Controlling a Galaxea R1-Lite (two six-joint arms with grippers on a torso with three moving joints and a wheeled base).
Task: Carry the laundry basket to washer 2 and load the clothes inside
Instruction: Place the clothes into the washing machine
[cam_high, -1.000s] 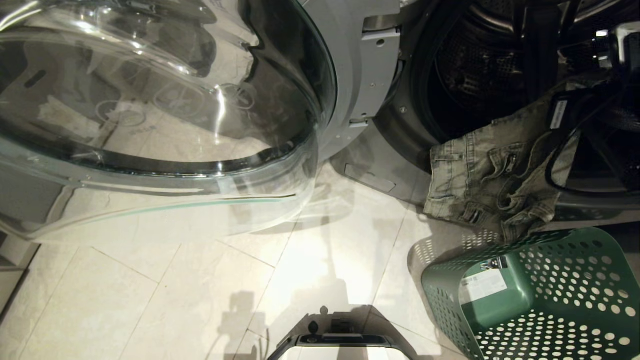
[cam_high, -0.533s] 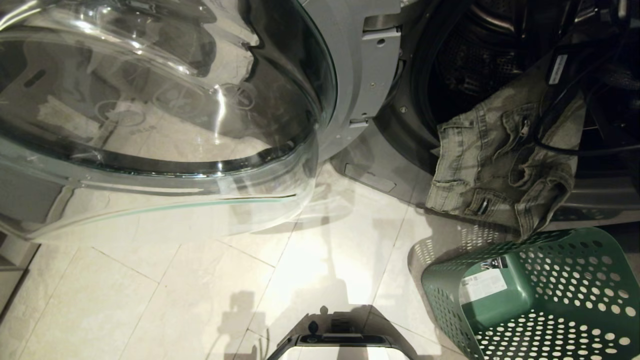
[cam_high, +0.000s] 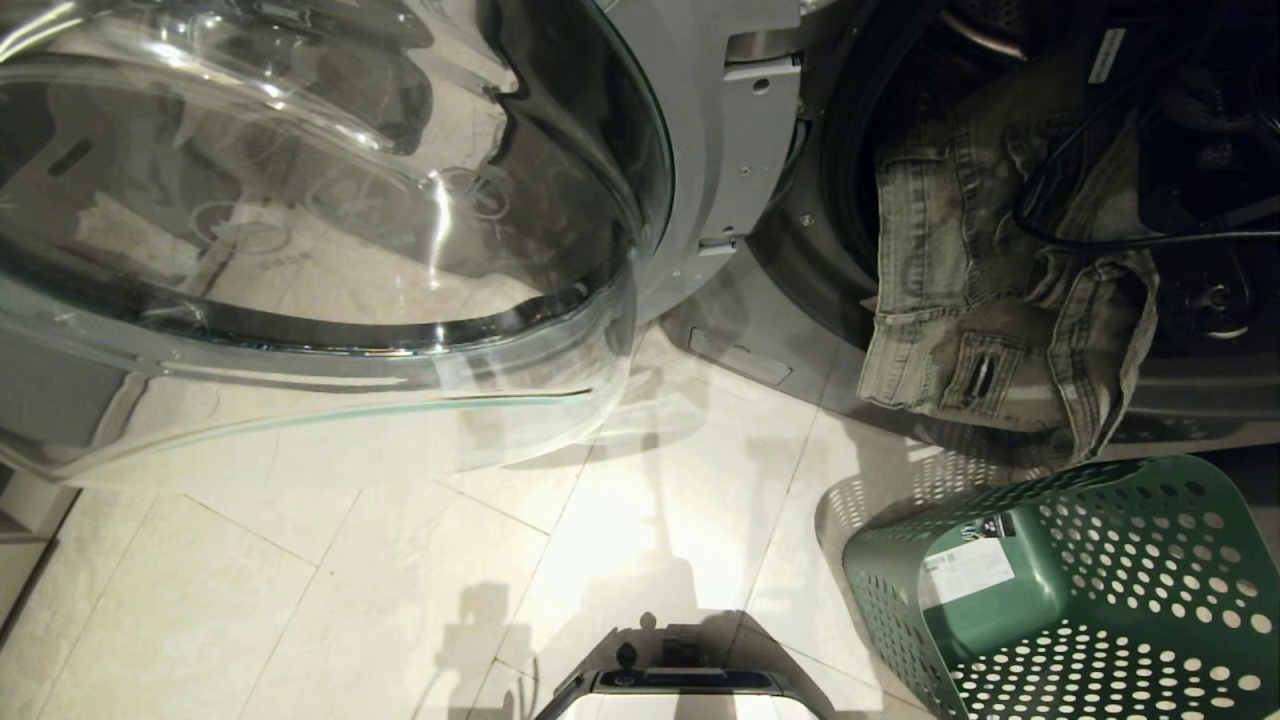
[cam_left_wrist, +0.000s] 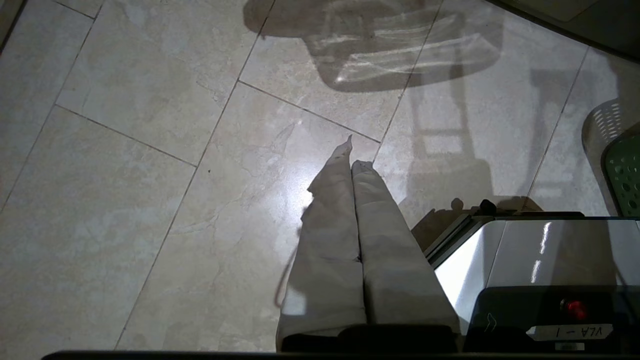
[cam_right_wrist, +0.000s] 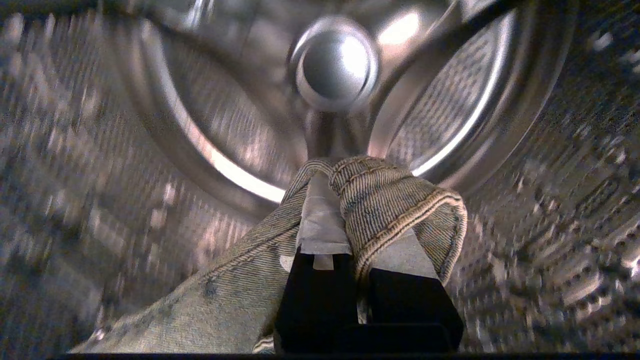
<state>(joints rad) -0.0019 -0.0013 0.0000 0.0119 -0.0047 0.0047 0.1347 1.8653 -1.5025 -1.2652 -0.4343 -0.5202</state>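
Warm light glares off the floor tiles (cam_high: 600, 520) and the glass door (cam_high: 300, 200). The drum (cam_right_wrist: 150, 150) inside is dim and smeared with motion blur.

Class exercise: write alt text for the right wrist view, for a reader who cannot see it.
The right gripper, its jaws shut on denim shorts, reaches into the washer drum, facing the drum's shiny central hub.

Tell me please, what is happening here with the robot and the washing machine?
The right gripper is shut on a pair of denim shorts and is inside the washer drum. Most of the shorts hang over the washer opening. The green laundry basket stands on the floor below. The left gripper is shut, idle over the floor.
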